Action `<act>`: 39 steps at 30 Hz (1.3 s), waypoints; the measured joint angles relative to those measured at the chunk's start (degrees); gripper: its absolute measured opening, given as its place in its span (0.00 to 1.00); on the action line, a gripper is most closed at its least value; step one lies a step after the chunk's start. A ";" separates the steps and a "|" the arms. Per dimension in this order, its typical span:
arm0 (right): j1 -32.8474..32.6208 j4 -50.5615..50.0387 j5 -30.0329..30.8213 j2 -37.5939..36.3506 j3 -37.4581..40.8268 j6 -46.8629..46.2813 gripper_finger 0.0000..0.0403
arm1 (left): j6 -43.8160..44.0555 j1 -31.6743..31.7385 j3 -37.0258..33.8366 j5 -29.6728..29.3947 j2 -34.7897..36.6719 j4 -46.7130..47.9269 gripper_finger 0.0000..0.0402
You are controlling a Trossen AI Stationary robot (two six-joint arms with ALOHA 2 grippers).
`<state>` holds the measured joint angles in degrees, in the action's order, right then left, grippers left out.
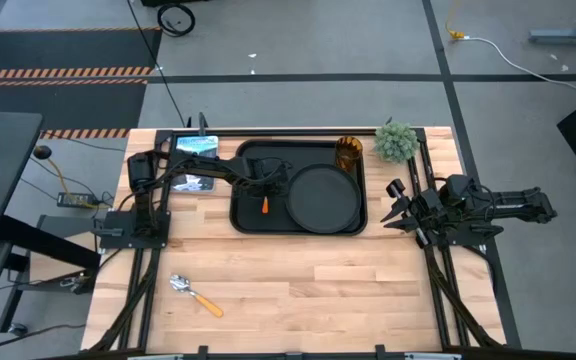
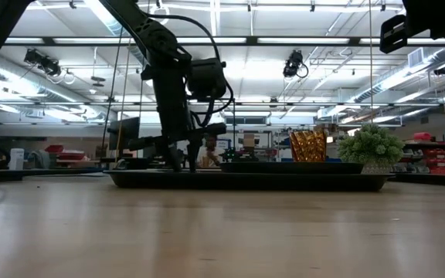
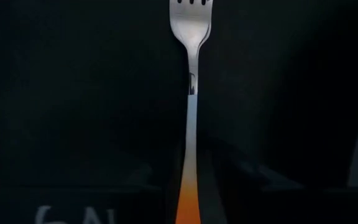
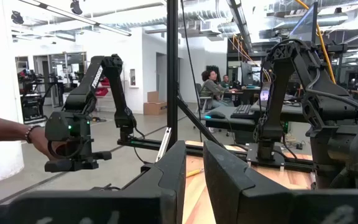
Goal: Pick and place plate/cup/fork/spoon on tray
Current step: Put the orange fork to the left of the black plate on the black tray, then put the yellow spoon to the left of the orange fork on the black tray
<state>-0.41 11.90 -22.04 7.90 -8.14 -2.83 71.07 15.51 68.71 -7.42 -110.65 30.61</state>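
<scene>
The black tray (image 1: 246, 215) lies at the table's far middle. The round black plate (image 1: 321, 197) lies in its right half, and the amber cup (image 1: 348, 153) stands in its far right corner. My left gripper (image 1: 267, 187) is low over the tray's left half, part open around the fork (image 3: 190, 93), whose orange handle end (image 1: 265, 206) sticks out toward the near edge. The spoon (image 1: 196, 296) lies flat on the table at the near left. My right gripper (image 1: 392, 205) waits beyond the tray's right side, a narrow gap between its fingers (image 4: 166, 180). My left gripper has the fork's orange handle (image 3: 188, 202) between its two parted fingers, which come from above, pointing down, and stand on either side of the handle. The fork runs level along the tray, tines toward the far edge. Whether it rests on the tray or hangs just above it, I cannot tell.
A small green plant (image 1: 396, 140) stands just past the tray's far right corner. A blue-white picture card (image 1: 196, 146) lies at the far left beside my left arm's base. A person's hand (image 4: 39, 140) shows in the room beyond the table. Bare wood lies along the near half.
</scene>
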 joint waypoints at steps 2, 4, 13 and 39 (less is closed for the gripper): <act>0.00 0.00 0.00 0.02 0.00 0.00 0.16 | 0.24 0.00 0.00 0.02 0.04 -0.04 0.28; 0.00 0.00 0.00 0.02 0.00 -0.17 0.16 | 0.22 0.00 0.00 0.02 0.31 0.02 0.29; -0.02 -0.20 -0.16 0.01 -0.01 -0.20 0.16 | -0.98 -0.97 -0.02 -3.42 5.43 3.06 0.33; -0.01 0.18 -0.17 0.00 -0.02 -1.11 0.16 | 39.14 -38.23 0.02 13.92 12.83 17.36 0.32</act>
<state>-0.42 12.09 -22.22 7.90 -8.16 -3.95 110.21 -22.73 68.73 6.50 -97.82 47.97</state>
